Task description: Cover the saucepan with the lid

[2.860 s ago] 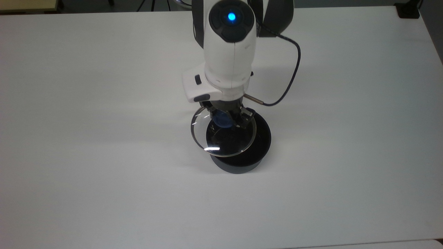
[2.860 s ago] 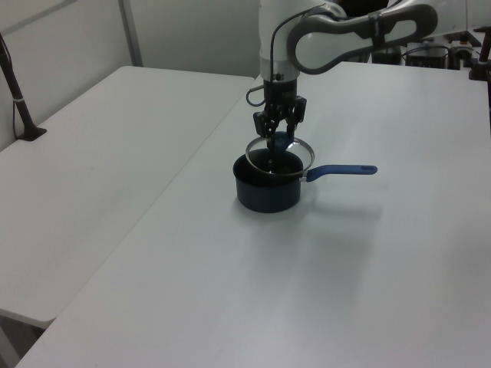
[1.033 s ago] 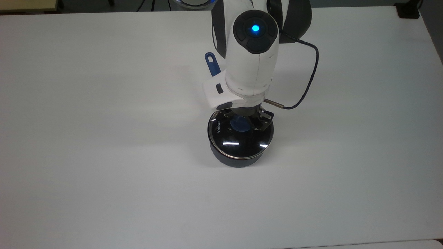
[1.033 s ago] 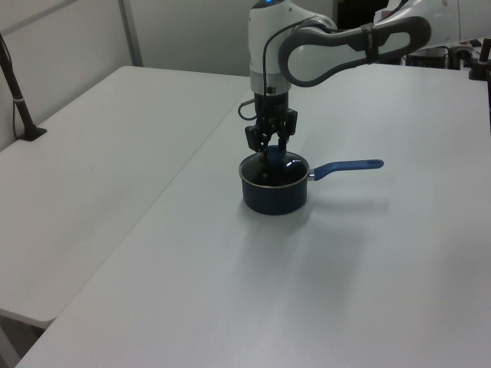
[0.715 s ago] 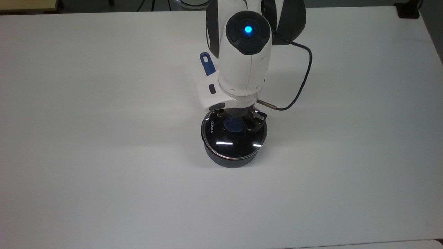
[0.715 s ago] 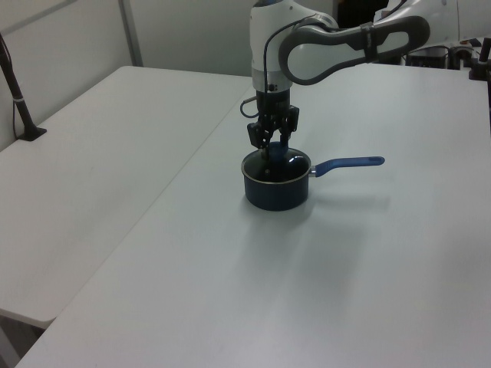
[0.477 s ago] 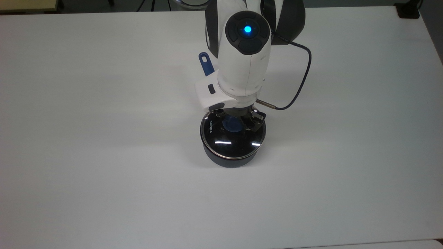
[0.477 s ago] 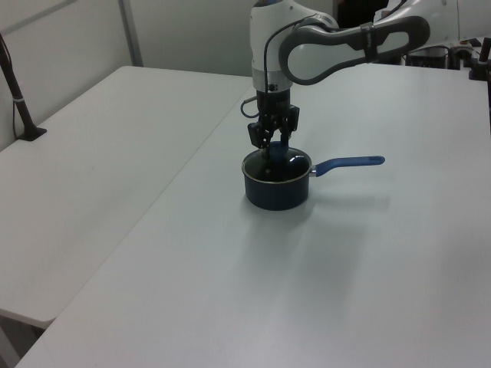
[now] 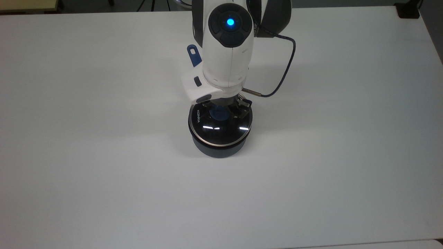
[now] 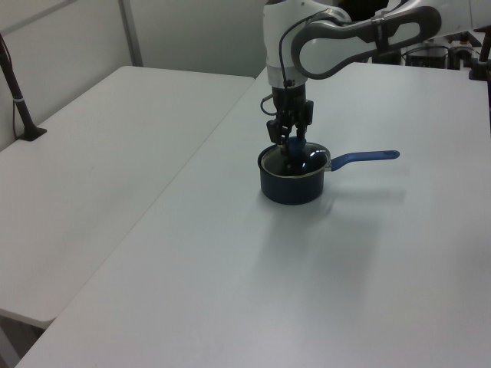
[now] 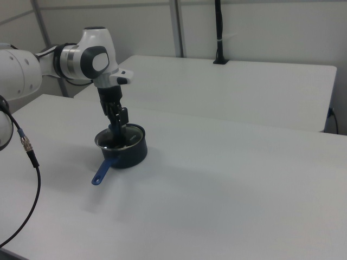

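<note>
This looks like a robotics lab: plain white tables (image 11: 244, 179) pushed together, bare pale partition walls (image 11: 260, 27), a black pole (image 11: 218, 32) clamped at a table edge, and a white robot arm (image 10: 345, 31) with a trailing cable (image 9: 283, 69).

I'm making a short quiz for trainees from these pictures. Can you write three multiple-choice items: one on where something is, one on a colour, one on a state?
1. Where is the lid?
A. Flat on the table
B. On the saucepan
C. Leaning against the pan's side

2. What colour is the saucepan's handle?
A. Red
B. Blue
C. White

3. What is the gripper doing?
A. Hanging far above the pan
B. Holding the handle
C. Sitting at the lid's knob

Answers: 1 B, its metal rim rings the pan's mouth; 2 B, blue in the left view; 3 C, its fingers flank the knob.
</note>
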